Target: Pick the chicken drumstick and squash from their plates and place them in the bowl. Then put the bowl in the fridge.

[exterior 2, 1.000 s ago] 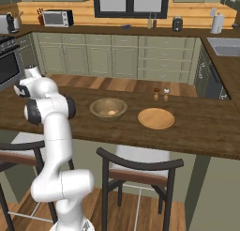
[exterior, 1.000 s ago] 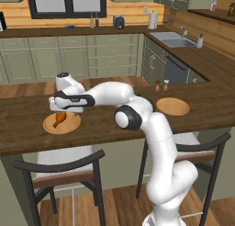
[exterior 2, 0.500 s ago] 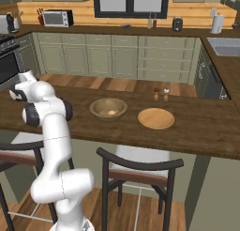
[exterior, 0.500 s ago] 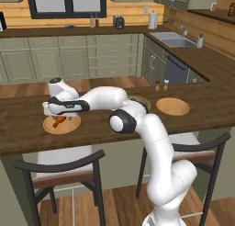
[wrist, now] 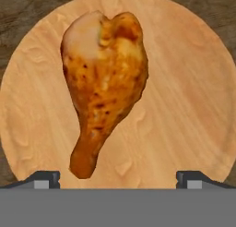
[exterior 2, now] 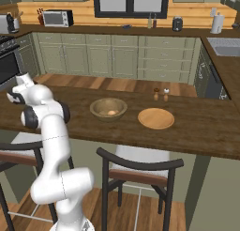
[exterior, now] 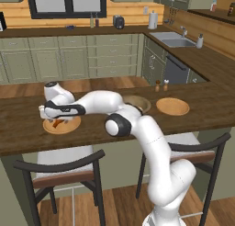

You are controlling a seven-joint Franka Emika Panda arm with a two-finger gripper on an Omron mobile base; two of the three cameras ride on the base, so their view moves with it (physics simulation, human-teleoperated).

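The squash lies in the bowl; the wide-open, empty claw hovers over the chicken drumstick on its plate; fridge step remains.

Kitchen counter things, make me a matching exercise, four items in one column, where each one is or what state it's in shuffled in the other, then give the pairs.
Column one:
1. chicken drumstick
2. squash
3. claw
4. plate beside the bowl

Column two:
A. inside the wooden bowl
B. bare, nothing on it
C. lying on a wooden plate at the far end of the counter
D. open, poised right above the drumstick

Pairs: 1-C, 2-A, 3-D, 4-B
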